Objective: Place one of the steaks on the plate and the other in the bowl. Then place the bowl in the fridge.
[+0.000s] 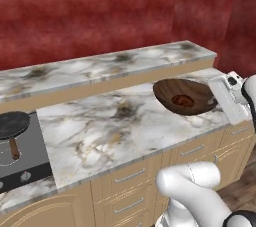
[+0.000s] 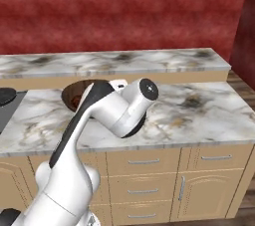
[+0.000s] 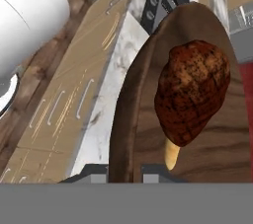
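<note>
Bowl [image 1: 184, 96] sits tilted above the counter [image 1: 110, 121]. Brown steak [image 3: 191, 95] lies inside. Gripper [image 3: 126, 171] fingers pinch its rim.

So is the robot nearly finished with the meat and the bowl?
Partly. A dark reddish-brown steak already lies in the shallow brown wooden bowl. Right now the tool is shut on the bowl's rim, lifting it tilted above the marble counter. Carrying it into the fridge is left.
</note>
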